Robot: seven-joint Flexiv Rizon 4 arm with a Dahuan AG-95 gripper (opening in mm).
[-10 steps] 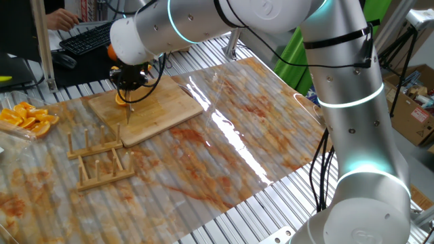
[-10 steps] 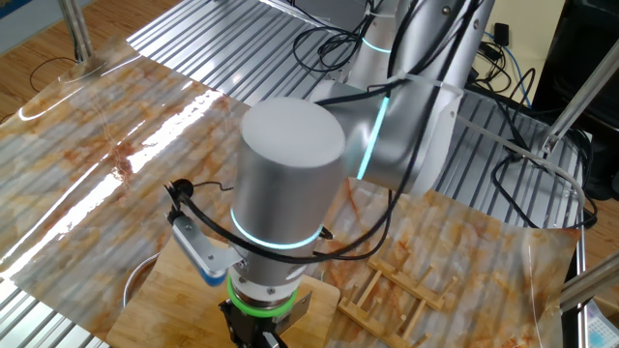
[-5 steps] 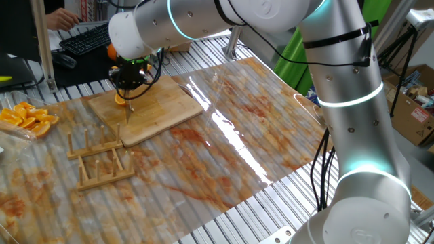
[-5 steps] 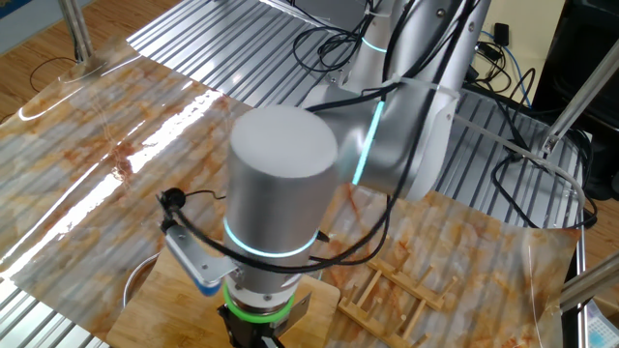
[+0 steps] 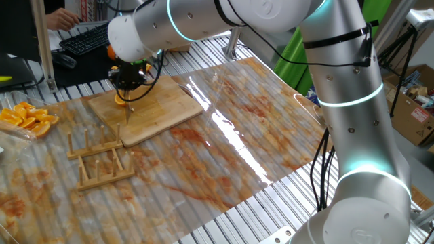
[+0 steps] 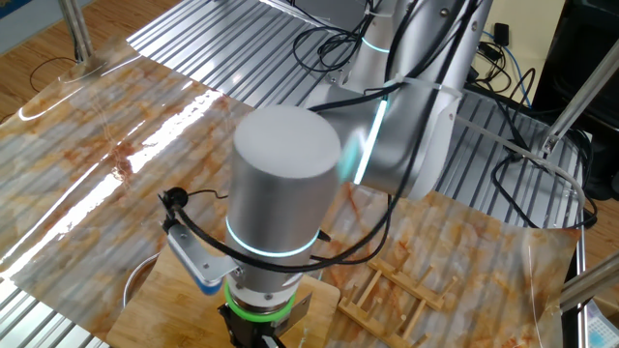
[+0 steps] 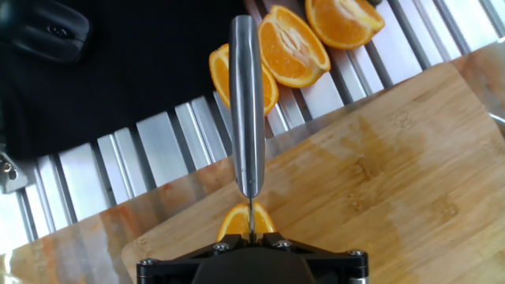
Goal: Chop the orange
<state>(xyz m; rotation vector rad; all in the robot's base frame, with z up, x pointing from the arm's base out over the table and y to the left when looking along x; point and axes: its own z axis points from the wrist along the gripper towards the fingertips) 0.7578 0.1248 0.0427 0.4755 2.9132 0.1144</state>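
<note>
The orange (image 7: 235, 222), a small wedge with its flesh up, lies on the bamboo board (image 7: 379, 181) near the board's back edge. My gripper (image 7: 251, 237) is shut on a steel knife (image 7: 246, 102), whose blade runs straight out from the jaws. In the hand view the blade's line crosses the middle of the wedge; how deep it sits I cannot tell. In one fixed view the gripper (image 5: 129, 80) stands over the orange (image 5: 120, 100), with the knife (image 5: 127, 108) pointing down at the board (image 5: 166, 108). In the other fixed view the arm's wrist hides the wedge.
Three cut orange pieces (image 7: 293, 46) lie on the metal slats just beyond the board. A heap of orange slices (image 5: 28, 119) sits at the left. A wooden rack (image 5: 98, 163) stands in front of the board. A keyboard (image 5: 85, 39) lies behind.
The wrist has shifted very slightly over the board's back edge. The knife stays in the jaws over the wedge.
</note>
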